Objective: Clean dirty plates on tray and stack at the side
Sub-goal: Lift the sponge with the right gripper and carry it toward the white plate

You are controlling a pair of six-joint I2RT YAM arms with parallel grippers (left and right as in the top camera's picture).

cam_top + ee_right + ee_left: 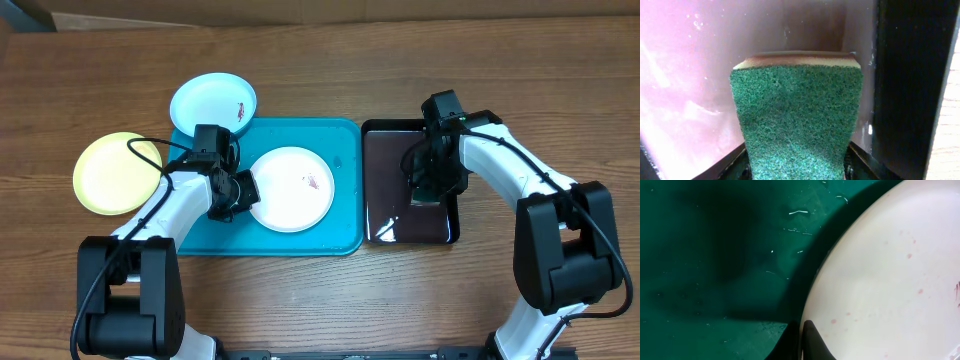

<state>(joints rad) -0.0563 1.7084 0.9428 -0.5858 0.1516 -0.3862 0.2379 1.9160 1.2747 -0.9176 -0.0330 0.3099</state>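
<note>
- Overhead view showed the white plate (292, 190) lying in the middle of the turquoise tray (340, 238), with the left gripper (232, 190) pinched shut on its 9 o'clock rim.
- The right gripper (432, 185) hung over the black tray (385, 150), at 3 o'clock of the turquoise one, jaws still part open around the green sponge (797, 120).
- The step looked like sponge pickup. Next it needed lifting clear and carrying to the plate's reddish stains (313, 182).
</note>
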